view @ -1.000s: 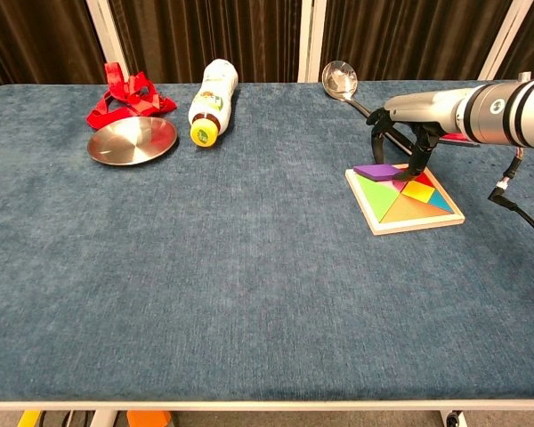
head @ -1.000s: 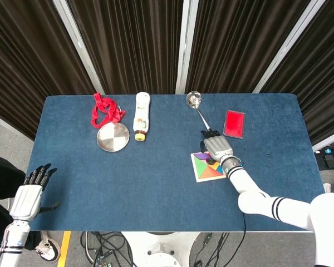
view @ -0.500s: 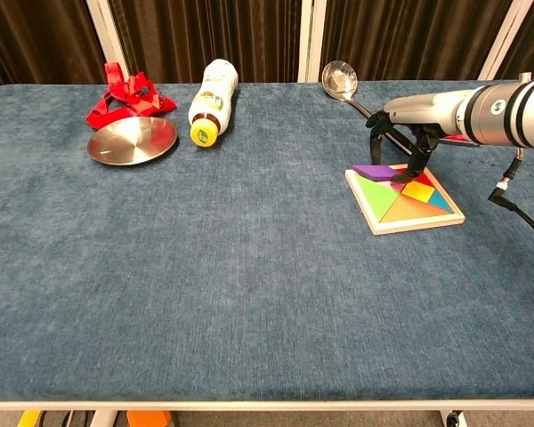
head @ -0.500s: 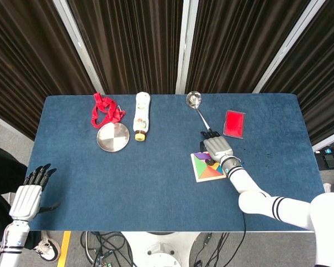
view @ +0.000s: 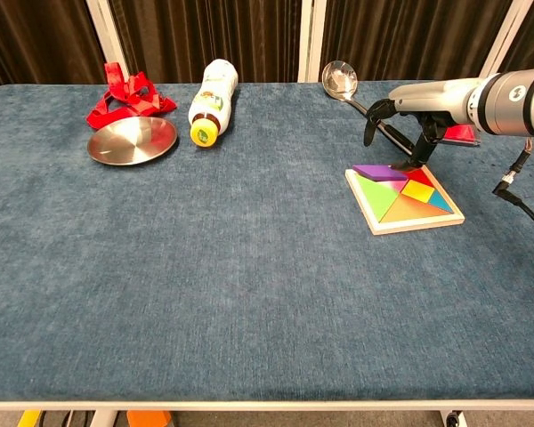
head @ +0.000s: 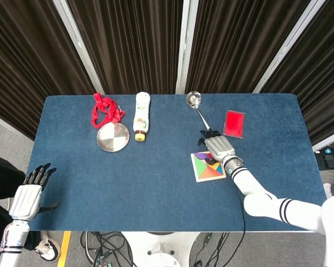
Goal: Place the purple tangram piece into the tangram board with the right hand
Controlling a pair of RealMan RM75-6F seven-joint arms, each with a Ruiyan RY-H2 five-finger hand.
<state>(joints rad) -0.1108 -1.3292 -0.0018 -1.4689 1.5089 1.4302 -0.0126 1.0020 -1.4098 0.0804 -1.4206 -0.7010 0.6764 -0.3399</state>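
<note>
Chest view: flat purple tangram piece (view: pixel 380 172) rests on the far rim of the square wooden tangram board (view: pixel 404 198); right hand (view: pixel 408 120) hovers above, fingers apart, empty.

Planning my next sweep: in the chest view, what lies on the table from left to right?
Red ribbon → metal dish → bottle → spoon → tangram board, with the right hand above it.

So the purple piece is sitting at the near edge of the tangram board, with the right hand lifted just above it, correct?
Not quite: the purple piece lies along the far edge of the tangram board, the side towards the spoon, not the near edge. The chest view shows this. The right hand is indeed lifted just above it.
</note>
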